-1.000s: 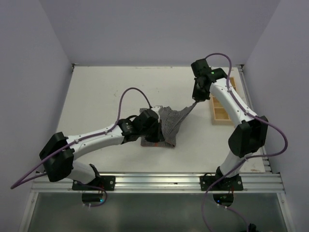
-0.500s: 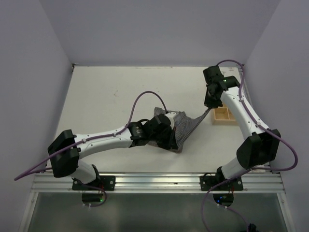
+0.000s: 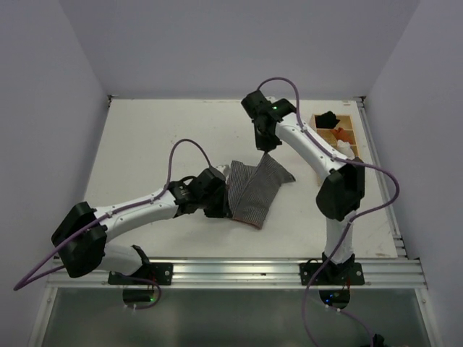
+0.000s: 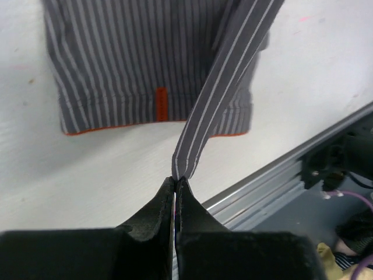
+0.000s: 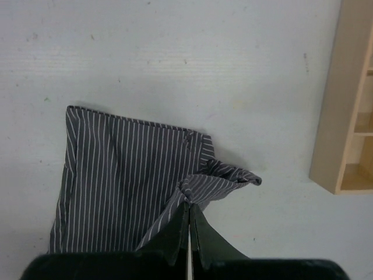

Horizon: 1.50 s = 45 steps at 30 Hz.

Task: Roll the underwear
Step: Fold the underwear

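Note:
The underwear [image 3: 255, 189], grey with fine white stripes and an orange hem, lies folded on the white table [image 3: 145, 144]. My left gripper [image 3: 226, 199] sits at its left edge, shut on a narrow strip of the cloth that rises taut from the underwear [image 4: 145, 70] to the left gripper [image 4: 176, 178]. At the far end, my right gripper [image 3: 266, 147] pinches a bunched corner. In the right wrist view the right gripper [image 5: 189, 204] is shut on that crumpled corner, with the rest of the underwear [image 5: 116, 169] spread flat to the left.
A wooden divided tray [image 3: 347, 123] stands at the back right, holding small black, orange and white bundles; its side [image 5: 348, 116] shows in the right wrist view. The metal rail [image 3: 239, 271] runs along the table's near edge.
The right arm swung left from beside the tray to above the cloth's far end, carrying its corner. The left gripper drew back to the left. The cloth now lies narrower and folded.

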Each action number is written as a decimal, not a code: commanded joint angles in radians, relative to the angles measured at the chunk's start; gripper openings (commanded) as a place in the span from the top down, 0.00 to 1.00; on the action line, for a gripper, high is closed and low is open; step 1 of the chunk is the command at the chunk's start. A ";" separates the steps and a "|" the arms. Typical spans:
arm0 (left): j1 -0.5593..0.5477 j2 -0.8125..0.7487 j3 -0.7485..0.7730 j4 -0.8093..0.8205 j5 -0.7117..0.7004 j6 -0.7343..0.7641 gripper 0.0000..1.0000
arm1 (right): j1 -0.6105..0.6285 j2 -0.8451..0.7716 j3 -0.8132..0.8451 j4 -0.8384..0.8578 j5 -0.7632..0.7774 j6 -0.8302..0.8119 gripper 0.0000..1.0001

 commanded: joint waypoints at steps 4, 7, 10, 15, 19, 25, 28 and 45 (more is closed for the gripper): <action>0.054 0.018 -0.100 -0.035 0.020 -0.018 1.00 | 0.101 0.221 0.240 -0.050 -0.019 -0.004 1.00; 0.091 0.027 -0.107 -0.048 0.010 0.005 1.00 | 0.112 0.307 0.312 -0.090 -0.030 -0.008 1.00; 0.140 0.038 -0.108 -0.060 -0.003 0.030 1.00 | 0.115 0.336 0.345 -0.076 -0.050 -0.021 1.00; 0.214 0.058 -0.122 -0.060 -0.006 0.073 1.00 | 0.115 0.390 0.386 -0.072 -0.087 -0.025 1.00; 0.245 0.085 -0.113 -0.058 -0.001 0.093 1.00 | 0.114 0.425 0.398 -0.056 -0.116 -0.013 1.00; 0.277 0.125 -0.050 -0.065 -0.035 0.142 1.00 | 0.091 0.488 0.460 -0.003 -0.150 0.013 1.00; 0.303 0.143 -0.004 -0.071 -0.038 0.154 0.91 | 0.066 0.513 0.477 0.049 -0.211 0.016 0.99; 0.355 0.272 0.206 -0.069 -0.009 0.406 0.40 | 0.012 0.220 0.034 0.116 -0.243 0.059 0.65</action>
